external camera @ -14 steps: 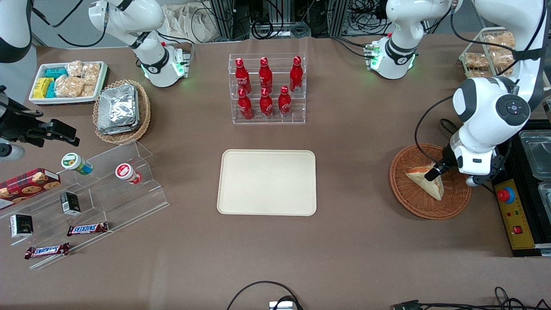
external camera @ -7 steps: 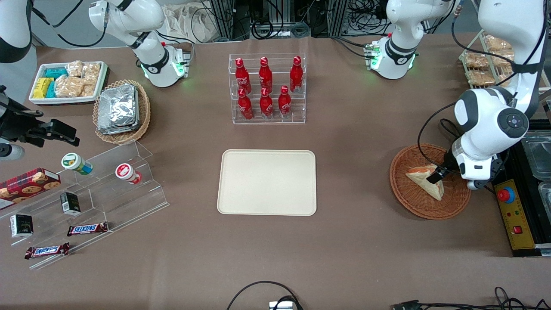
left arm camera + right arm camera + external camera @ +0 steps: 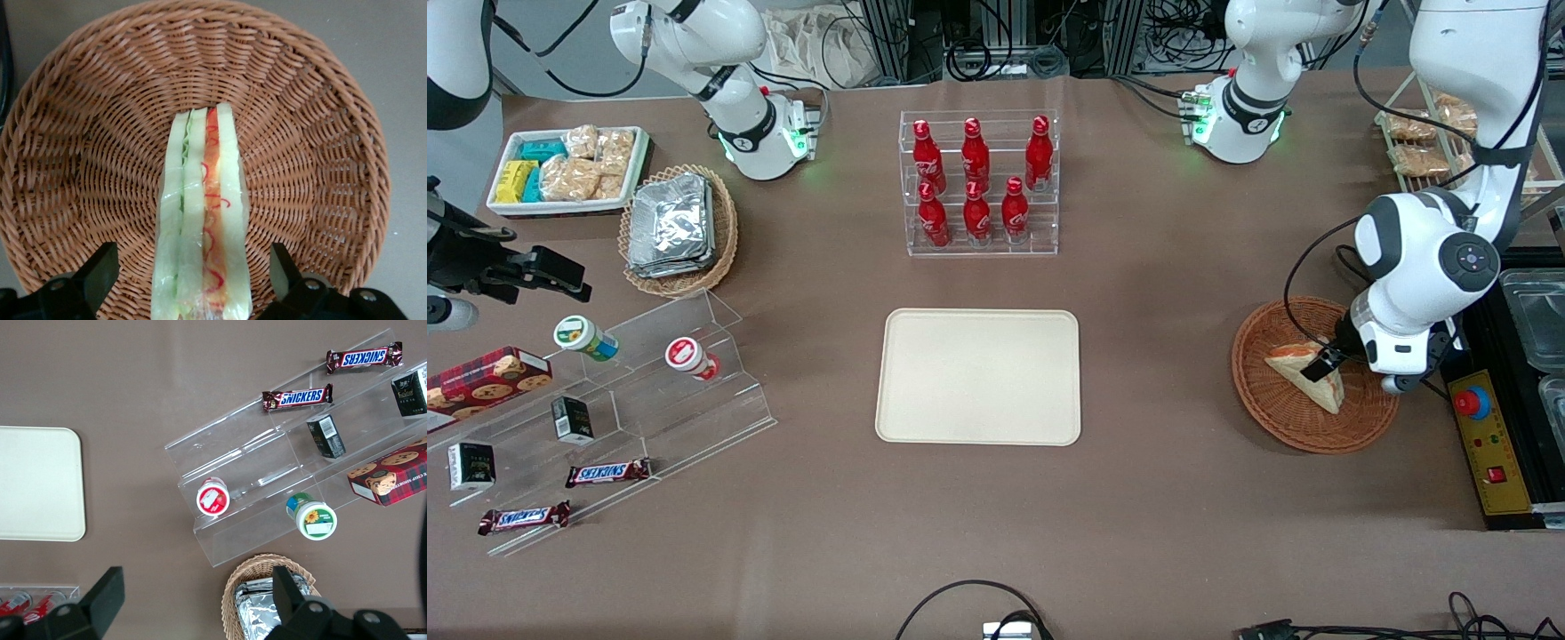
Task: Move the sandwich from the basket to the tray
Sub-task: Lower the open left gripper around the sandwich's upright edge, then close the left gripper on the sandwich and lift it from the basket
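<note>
The sandwich (image 3: 1307, 377), a pale bread wedge with orange-pink and green filling, lies in the reddish-brown wicker basket (image 3: 1272, 404) toward the working arm's end of the table. My left gripper (image 3: 1325, 364) hangs low over the sandwich, above the basket. In the left wrist view the sandwich (image 3: 202, 220) stands on edge in the basket (image 3: 80, 153), between the open fingers (image 3: 101, 272) of the gripper (image 3: 193, 277), with a gap on each side. The cream-beige tray (image 3: 978, 376) lies flat at the table's middle, with nothing on it.
A clear rack of red bottles (image 3: 978, 182) stands farther from the camera than the tray. A black appliance with a red button (image 3: 1489, 440) lies beside the basket at the table's end. A wire rack of bagged snacks (image 3: 1423, 133) stands near the working arm's base.
My left gripper has come down a little and shifted slightly over the sandwich. The arm's upper part has moved down. The sandwich has not moved.
</note>
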Robot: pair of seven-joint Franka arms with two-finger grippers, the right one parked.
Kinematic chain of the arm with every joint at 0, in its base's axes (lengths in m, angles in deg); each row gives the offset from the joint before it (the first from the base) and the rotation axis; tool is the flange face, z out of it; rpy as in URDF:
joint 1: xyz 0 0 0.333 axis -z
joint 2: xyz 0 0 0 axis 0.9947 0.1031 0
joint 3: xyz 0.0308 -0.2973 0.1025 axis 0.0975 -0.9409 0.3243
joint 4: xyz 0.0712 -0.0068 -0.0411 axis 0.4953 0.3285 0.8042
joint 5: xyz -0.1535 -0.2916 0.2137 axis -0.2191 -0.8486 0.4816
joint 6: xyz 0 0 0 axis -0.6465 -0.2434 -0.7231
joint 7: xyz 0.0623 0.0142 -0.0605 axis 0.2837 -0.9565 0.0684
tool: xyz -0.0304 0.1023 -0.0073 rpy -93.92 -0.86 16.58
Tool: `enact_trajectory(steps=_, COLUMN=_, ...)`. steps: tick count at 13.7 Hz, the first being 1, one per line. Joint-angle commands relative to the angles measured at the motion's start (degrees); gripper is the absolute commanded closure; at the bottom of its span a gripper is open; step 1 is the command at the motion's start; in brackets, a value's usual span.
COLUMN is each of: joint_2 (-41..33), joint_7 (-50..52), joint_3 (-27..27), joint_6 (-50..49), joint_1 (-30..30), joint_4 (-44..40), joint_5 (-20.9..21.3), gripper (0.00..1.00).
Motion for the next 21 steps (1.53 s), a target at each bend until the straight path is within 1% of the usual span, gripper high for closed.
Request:
enact_trajectory(steps=1, joint_2=0.65, joint_7=-0.34, joint_3=-0.40, joint_6=1.78, joint_1=-0.49, joint_4=0.90, joint_5=-0.84, gripper=0.00)
enact_trajectory(steps=8, joint_2=4.88, joint_7=-0.42, joint_3=-0.40, joint_6=7.84, joint_1=-0.49, joint_4=0.72, joint_5=-0.84, gripper=0.01)
enact_trajectory(steps=9, joint_2=4.70, joint_7=-0.42, joint_3=-0.40, joint_6=7.85, joint_1=-0.49, joint_4=0.63, joint_5=-0.84, gripper=0.13)
enact_trajectory(steps=10, joint_2=4.44, joint_7=-0.51, joint_3=-0.40, joint_6=7.59, joint_1=-0.49, joint_4=0.55, joint_5=-0.84, gripper=0.36)
enact_trajectory(steps=11, joint_2=4.26, joint_7=-0.77, joint_3=-0.40, joint_6=7.24, joint_1=-0.49, joint_4=0.55, joint_5=-0.75, gripper=0.65)
enact_trajectory(steps=12, joint_2=4.18, joint_7=-0.95, joint_3=-0.40, joint_6=7.15, joint_1=-0.40, joint_4=0.46, joint_5=-0.75, gripper=0.78)
enact_trajectory(steps=14, joint_2=4.09, joint_7=-1.65, joint_3=-0.40, joint_6=6.01, joint_1=-0.31, joint_4=0.20, joint_5=-0.40, gripper=0.97)
enact_trajectory(steps=15, joint_2=3.74, joint_7=-2.18, joint_3=-0.40, joint_6=4.96, joint_1=-0.40, joint_4=-0.15, joint_5=-0.40, gripper=1.00)
enact_trajectory(steps=19, joint_2=1.89, joint_7=-4.12, joint_3=-0.40, joint_6=4.25, joint_1=-0.40, joint_4=-0.60, joint_5=-0.31, gripper=1.00)
enact_trajectory(steps=21, joint_2=1.01, joint_7=-4.81, joint_3=-0.49, joint_6=0.41, joint_1=-0.31, joint_4=-2.34, joint_5=-0.22, gripper=1.00)
